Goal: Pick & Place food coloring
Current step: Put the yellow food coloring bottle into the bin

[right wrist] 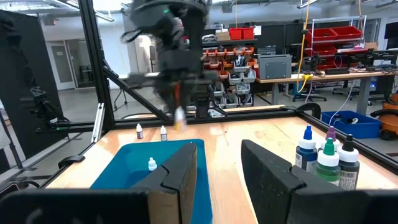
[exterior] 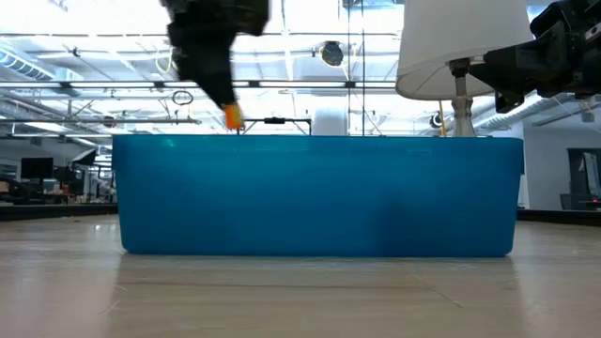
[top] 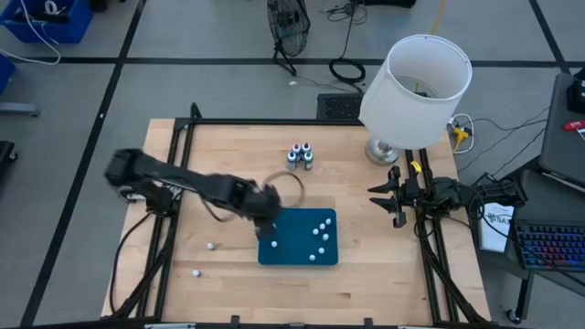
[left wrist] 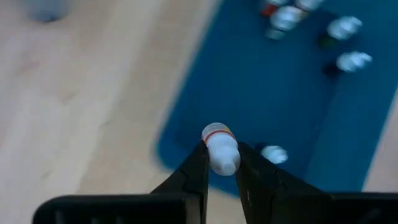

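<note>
A teal tray (top: 283, 252) lies at mid-table with several tiny white-capped food coloring bottles (top: 321, 234) lying in it. Two more of them rest on the bare wood to its left (top: 210, 245) (top: 195, 272). My left gripper (top: 268, 228) hangs over the tray's left edge, shut on one small bottle (left wrist: 217, 140) that is white with an orange band. In the low view that bottle (exterior: 232, 117) shows above the tray's near wall (exterior: 319, 197). My right gripper (top: 377, 196) waits at the table's right edge, open, with nothing between its fingers (right wrist: 180, 177). My left gripper pinches the little bottle's white part (left wrist: 225, 163) between its two fingers, coming steeply from above. The orange-banded end (left wrist: 215, 133) sticks out past the fingertips, pointing down. The bottle is lifted clear, above the tray's left rim (left wrist: 168, 143).
A cluster of larger dropper bottles (top: 300, 157) stands at the far middle of the table. A white-shaded lamp (top: 416, 87) stands at the far right. A thin cable loops from my left arm. Black frame rails run along the table's edges.
</note>
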You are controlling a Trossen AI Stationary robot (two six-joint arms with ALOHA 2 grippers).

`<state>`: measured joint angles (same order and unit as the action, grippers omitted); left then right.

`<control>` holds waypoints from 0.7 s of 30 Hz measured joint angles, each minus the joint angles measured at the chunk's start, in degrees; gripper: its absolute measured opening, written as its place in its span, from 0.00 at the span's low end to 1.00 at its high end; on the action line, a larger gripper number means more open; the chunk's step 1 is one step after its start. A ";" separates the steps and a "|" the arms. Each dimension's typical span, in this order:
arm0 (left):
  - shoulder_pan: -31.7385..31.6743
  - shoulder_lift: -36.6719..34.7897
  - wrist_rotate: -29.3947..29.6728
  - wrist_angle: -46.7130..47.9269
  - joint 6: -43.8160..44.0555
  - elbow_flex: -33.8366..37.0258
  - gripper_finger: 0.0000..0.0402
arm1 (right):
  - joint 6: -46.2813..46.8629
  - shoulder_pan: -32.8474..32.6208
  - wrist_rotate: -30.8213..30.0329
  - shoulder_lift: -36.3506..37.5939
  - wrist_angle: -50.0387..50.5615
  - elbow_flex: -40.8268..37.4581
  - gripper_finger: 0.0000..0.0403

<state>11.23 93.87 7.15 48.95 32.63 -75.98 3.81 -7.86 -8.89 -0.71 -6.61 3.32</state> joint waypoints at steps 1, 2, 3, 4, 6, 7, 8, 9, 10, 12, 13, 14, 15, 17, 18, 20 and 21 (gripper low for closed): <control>0.62 2.62 -0.76 -0.04 -1.61 -2.20 0.15 | -0.01 0.00 0.01 0.00 -0.01 0.00 0.28; 1.20 5.03 -1.55 0.08 -3.07 -4.29 0.15 | 0.00 0.00 0.01 0.00 -0.02 0.01 0.28; 1.71 7.47 -2.30 0.31 -4.32 -6.50 0.15 | 0.00 0.00 0.01 0.00 0.01 0.00 0.28; 2.15 9.70 -2.98 0.61 -5.45 -8.58 0.15 | 0.00 0.00 0.01 0.00 0.00 0.01 0.28; 2.93 13.69 -4.51 1.31 -7.29 -11.93 0.15 | 0.01 0.00 0.01 0.00 -0.04 0.01 0.28; 3.25 15.58 -5.46 1.84 -7.83 -13.34 0.15 | 0.00 0.00 0.01 0.00 -0.02 0.01 0.28; 3.44 17.21 -6.18 2.53 -8.23 -14.40 0.15 | 0.01 0.00 0.01 0.00 0.00 -0.01 0.28; 3.66 18.70 -6.86 3.47 -8.39 -15.17 0.15 | 0.01 0.00 0.01 0.00 -0.02 0.01 0.28; 3.87 20.12 -7.40 4.56 -8.40 -15.78 0.15 | 0.00 0.00 0.01 0.00 -0.03 0.00 0.28; 4.29 22.24 -8.20 6.03 -8.30 -16.16 0.15 | 0.00 0.00 0.01 0.00 0.01 -0.01 0.28; 4.43 23.10 -8.95 6.55 -8.15 -16.18 0.15 | -0.01 0.00 0.00 0.00 -0.01 0.01 0.28; 4.62 23.76 -9.42 7.06 -7.89 -16.18 0.15 | 0.00 0.00 0.01 0.00 -0.02 0.00 0.28; 4.77 24.49 -9.69 7.30 -7.21 -16.18 0.15 | -0.01 0.00 0.01 0.00 0.00 0.01 0.28; 5.05 25.13 -9.98 7.35 -6.10 -16.18 0.15 | -0.01 0.00 -0.01 0.00 -0.02 -0.01 0.28; 5.19 25.26 -9.98 7.28 -5.79 -16.18 0.15 | -0.01 0.00 -0.01 0.00 0.00 -0.01 0.28; 5.45 25.39 -9.94 7.05 -5.48 -16.18 0.15 | 0.01 0.00 0.00 0.00 -0.01 0.00 0.28; 5.59 25.42 -9.91 6.98 -5.47 -16.18 0.15 | 0.01 0.00 0.01 0.00 0.00 0.01 0.28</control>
<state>16.82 119.28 -2.76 55.93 27.16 -92.16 3.81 -7.86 -8.88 -0.71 -6.61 3.33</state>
